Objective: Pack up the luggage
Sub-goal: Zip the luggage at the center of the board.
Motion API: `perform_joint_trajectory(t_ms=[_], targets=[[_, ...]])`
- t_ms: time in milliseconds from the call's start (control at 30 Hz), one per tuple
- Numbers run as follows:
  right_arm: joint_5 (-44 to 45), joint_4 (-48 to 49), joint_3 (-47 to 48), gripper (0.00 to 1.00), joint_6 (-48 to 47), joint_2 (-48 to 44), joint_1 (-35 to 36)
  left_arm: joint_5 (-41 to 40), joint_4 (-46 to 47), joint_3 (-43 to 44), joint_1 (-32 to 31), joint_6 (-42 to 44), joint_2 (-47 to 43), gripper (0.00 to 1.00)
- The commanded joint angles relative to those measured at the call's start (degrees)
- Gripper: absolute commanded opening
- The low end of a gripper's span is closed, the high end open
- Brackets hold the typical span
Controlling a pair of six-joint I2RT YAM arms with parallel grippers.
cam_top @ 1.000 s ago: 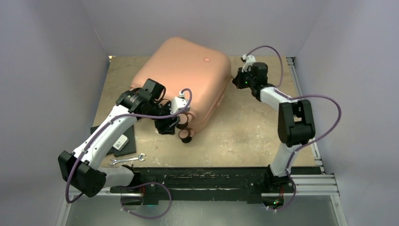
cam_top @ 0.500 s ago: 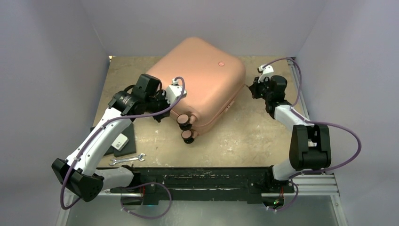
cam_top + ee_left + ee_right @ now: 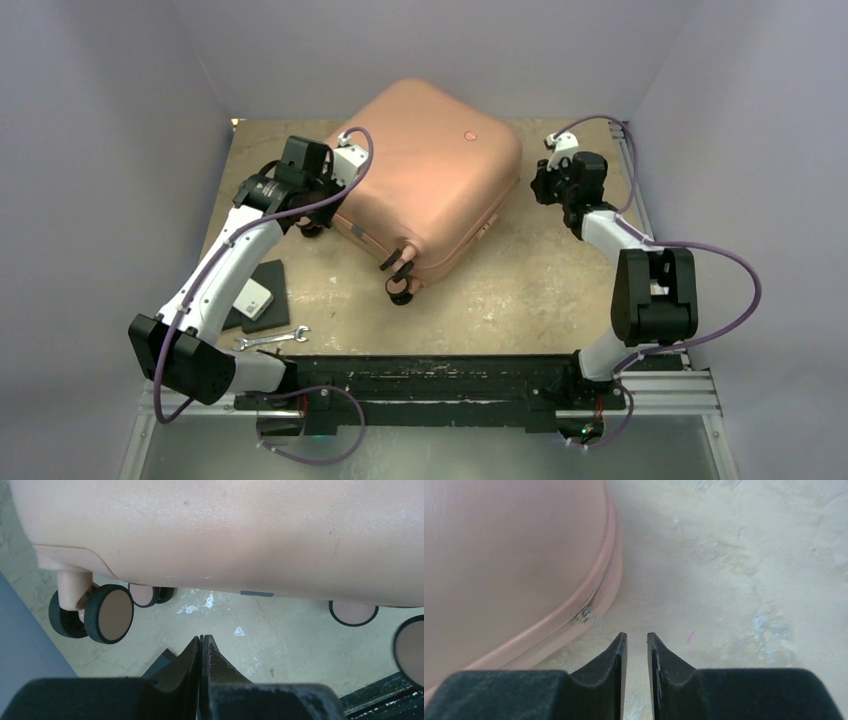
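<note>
While its fingers are pressing flat together on nothing, the left gripper [image 3: 201, 637] is hovering against the left flank of the salmon-pink suitcase [image 3: 430, 160], just short of the caster wheels [image 3: 109, 613]. The right gripper [image 3: 637, 635] is hanging off the suitcase's right edge, its fingers standing a narrow slit apart and empty, with the zipper pull [image 3: 585, 615] lying just ahead and to their left. The suitcase is lying closed and flat on the table [image 3: 520, 270], wheels pointing toward the arms, while the wrench [image 3: 270, 339] and black pad [image 3: 270, 275] are sitting well off its near-left corner. The step looks like squaring the case up for opening. It is probably going best with the left fingers bracing the shell, not the swivelling wheels, while the right ones are widening before reaching for the pull. Against a second ago, the suitcase is sitting further right and turned, the left gripper has left the wheel end, and the right gripper has backed off the shell.
</note>
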Motion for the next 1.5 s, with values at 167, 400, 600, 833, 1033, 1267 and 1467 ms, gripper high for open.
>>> perform_joint_trajectory(t_ms=[167,400,600,833,1033,1267,1467], targets=[[7.3,1.7,17.0,0.31,-1.7,6.3,0.6,-3.6,3.4,-1.3,1.9,-1.7,-1.8,0.00],[2.1,-2.5,31.2,0.30,-2.3,18.9,4.0,-8.4,5.4,-2.6,4.2,-2.0,0.0,0.00],[-4.9,-1.5,28.7,0.30,-4.2,18.8,6.9,-13.4,10.1,-3.7,8.3,-2.2,2.4,0.00],[-11.3,0.9,20.9,0.29,-5.6,13.2,8.2,-17.7,17.0,-2.6,13.5,-0.5,9.7,0.00],[-15.3,-0.6,18.4,0.29,-6.9,10.1,9.6,-19.2,21.1,3.1,15.9,-0.3,16.4,0.00],[-16.3,-2.6,15.3,0.29,-8.5,7.6,13.7,-19.4,17.8,21.4,19.0,-0.8,30.2,0.00],[-16.7,-3.5,11.8,0.29,-8.9,3.3,15.8,-18.8,13.9,32.4,20.2,-1.4,37.1,0.00]])
